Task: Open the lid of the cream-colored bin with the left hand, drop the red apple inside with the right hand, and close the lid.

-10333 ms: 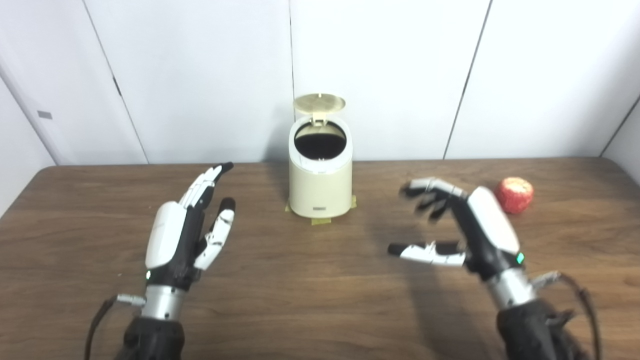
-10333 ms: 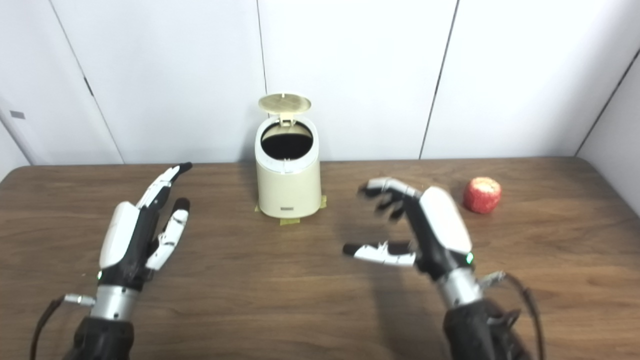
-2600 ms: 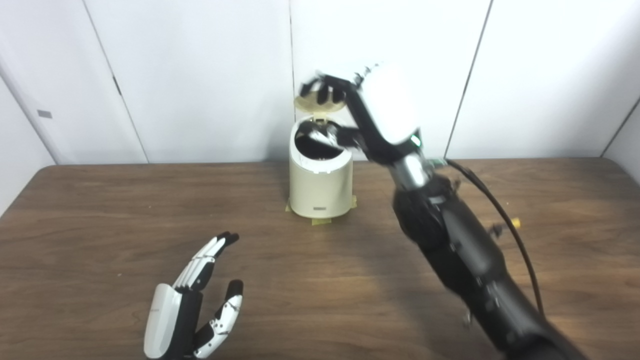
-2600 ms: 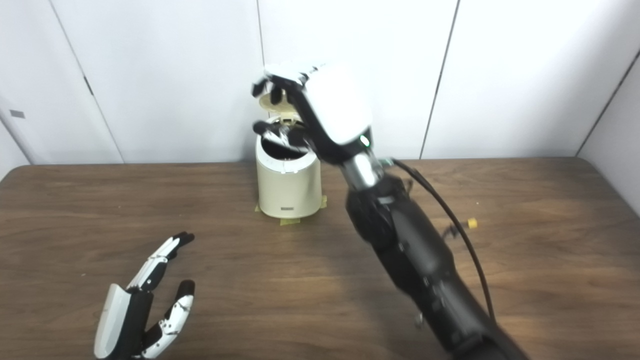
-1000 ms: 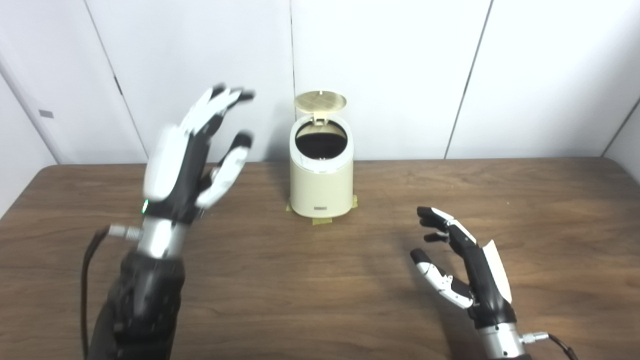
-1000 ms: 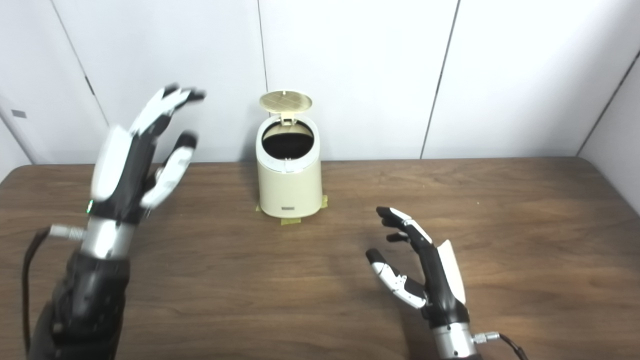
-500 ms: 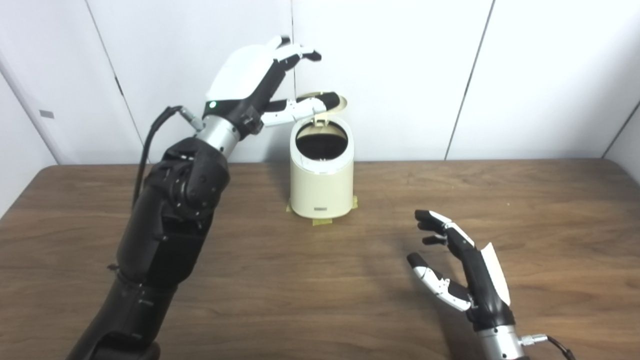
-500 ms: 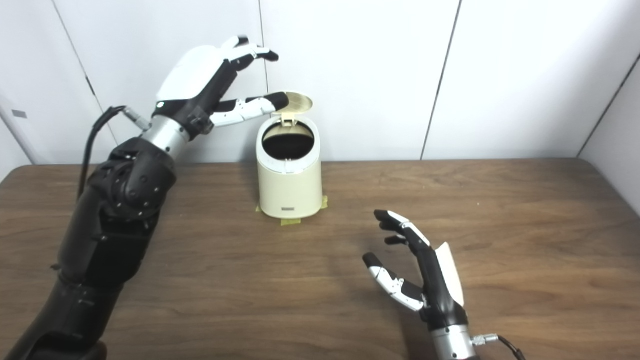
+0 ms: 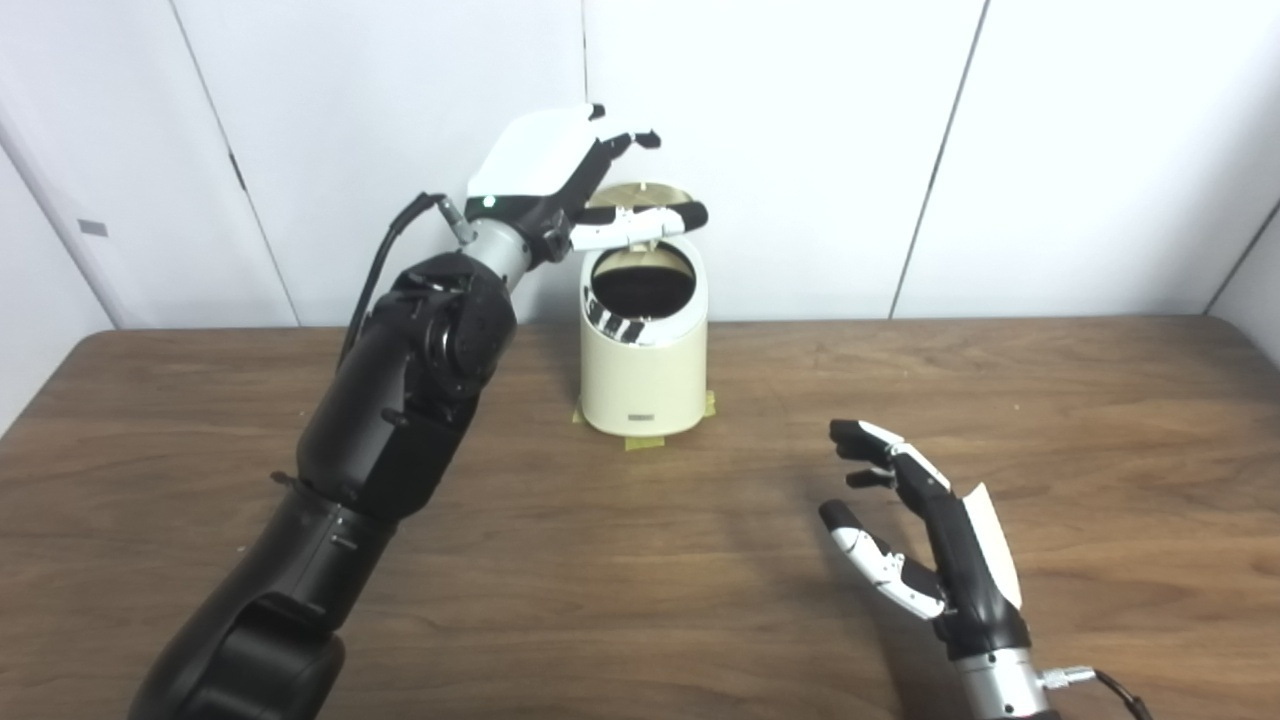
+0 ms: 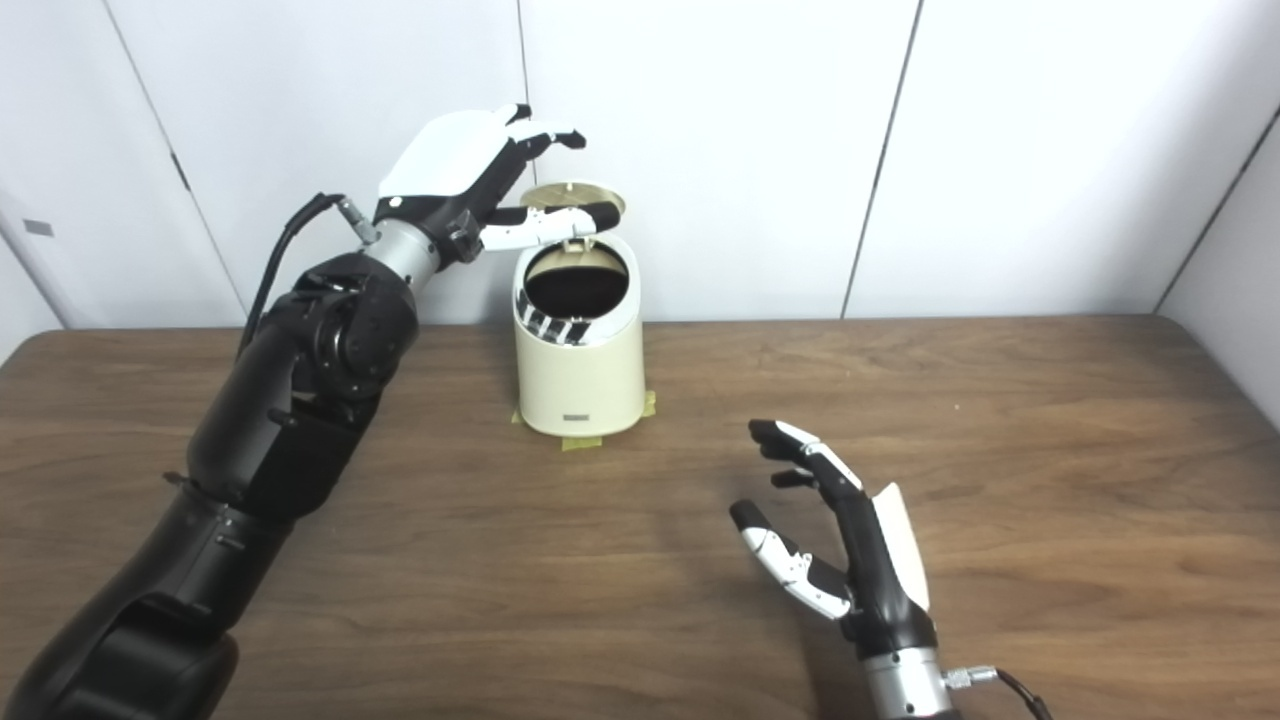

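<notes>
The closing step looked to be in hand: the left hand [image 9: 560,175], fingers spread and holding nothing, hovered above the raised lid [image 9: 640,195] of the cream-colored bin [image 9: 642,370], its thumb across the lid's front. Next it would need to press the lid down onto the rim. No red apple showed on the bench [image 9: 600,560]; whether it lay inside the bin's dark opening could not be told. The right hand [image 10: 850,560] waited empty, fingers apart, in front of the bin and to its right. Both views showed the same.

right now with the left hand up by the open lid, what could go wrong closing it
The left hand sits beside and above the upright lid, so a sideways swipe may miss it. The light bin is only held by tape, so a hard push could tip it.
</notes>
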`<state>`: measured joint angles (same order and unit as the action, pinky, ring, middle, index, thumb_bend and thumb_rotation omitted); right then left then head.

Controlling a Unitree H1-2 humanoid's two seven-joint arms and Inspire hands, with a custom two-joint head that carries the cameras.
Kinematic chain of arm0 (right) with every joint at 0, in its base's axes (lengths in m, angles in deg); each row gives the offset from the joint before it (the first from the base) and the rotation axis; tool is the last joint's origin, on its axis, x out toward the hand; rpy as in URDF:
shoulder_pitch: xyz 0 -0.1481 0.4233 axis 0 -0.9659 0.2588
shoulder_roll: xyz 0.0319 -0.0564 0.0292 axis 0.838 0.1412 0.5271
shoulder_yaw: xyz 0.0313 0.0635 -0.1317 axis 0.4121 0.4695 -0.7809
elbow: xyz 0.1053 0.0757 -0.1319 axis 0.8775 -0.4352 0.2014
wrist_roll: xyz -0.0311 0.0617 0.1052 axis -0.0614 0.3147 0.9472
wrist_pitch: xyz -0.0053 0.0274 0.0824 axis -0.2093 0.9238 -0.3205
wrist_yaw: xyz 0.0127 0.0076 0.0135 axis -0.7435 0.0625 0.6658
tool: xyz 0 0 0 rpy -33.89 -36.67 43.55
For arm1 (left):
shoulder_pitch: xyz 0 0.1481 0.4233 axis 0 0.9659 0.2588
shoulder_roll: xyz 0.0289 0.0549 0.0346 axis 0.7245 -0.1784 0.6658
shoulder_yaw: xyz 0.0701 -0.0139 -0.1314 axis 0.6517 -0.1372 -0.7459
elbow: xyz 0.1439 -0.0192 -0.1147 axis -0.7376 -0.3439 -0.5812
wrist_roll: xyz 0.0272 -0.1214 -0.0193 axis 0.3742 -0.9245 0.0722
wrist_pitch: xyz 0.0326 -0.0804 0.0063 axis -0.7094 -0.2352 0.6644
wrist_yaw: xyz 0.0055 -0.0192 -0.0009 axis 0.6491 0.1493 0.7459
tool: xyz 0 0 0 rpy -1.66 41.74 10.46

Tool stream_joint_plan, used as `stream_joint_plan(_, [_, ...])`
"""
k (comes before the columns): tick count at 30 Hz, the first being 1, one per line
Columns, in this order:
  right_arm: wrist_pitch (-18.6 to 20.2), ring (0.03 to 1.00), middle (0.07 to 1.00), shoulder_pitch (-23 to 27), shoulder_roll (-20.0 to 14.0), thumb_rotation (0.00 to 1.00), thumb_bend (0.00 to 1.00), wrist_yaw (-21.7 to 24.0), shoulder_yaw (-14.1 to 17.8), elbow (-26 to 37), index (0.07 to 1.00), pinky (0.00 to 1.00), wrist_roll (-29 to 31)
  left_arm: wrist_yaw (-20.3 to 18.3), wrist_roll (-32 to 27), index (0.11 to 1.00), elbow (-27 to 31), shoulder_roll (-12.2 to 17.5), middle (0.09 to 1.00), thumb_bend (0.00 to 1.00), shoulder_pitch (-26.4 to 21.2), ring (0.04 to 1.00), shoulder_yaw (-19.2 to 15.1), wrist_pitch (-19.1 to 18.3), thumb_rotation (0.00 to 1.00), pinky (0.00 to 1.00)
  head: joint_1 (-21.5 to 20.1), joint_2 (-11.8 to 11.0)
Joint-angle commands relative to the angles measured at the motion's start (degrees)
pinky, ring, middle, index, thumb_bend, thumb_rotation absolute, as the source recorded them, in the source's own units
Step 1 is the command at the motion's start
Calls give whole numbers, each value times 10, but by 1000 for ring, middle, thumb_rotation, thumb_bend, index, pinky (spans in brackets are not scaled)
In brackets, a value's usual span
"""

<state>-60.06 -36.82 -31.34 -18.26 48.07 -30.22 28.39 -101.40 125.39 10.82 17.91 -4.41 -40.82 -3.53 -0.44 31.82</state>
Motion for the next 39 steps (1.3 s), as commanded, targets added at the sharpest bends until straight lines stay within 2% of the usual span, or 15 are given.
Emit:
stream_joint_plan(1, [-6,761,780,3,0,522,213,-3,2,-13,765,650,2,26,7,858,-3,4,907,820,-39,1000,-3,7,982,1000,0,1])
stream_joint_plan(15, [-2,764,786,3,0,535,209,-2,-2,-10,775,655,-5,24,18,850,2,10,892,841,-31,974,11,7,986,1000,-2,1])
stream_joint_plan(17, [-2,764,783,4,0,513,202,-2,-2,-10,771,654,-6,23,20,848,5,10,890,843,-28,968,12,5,976,1000,-3,2])
stream_joint_plan(22, [7,766,786,3,2,527,211,0,-2,-5,773,658,-6,28,23,845,6,12,886,849,-14,976,16,9,972,1000,-5,4])
stream_joint_plan(28, [13,766,785,3,0,499,214,5,-3,0,775,663,-3,34,28,839,16,12,872,862,7,976,24,13,993,1000,-6,7])
stream_joint_plan(39, [37,775,787,-3,3,506,221,12,-4,21,777,676,-7,21,35,832,29,12,862,856,37,971,31,4,973,1000,-10,14])
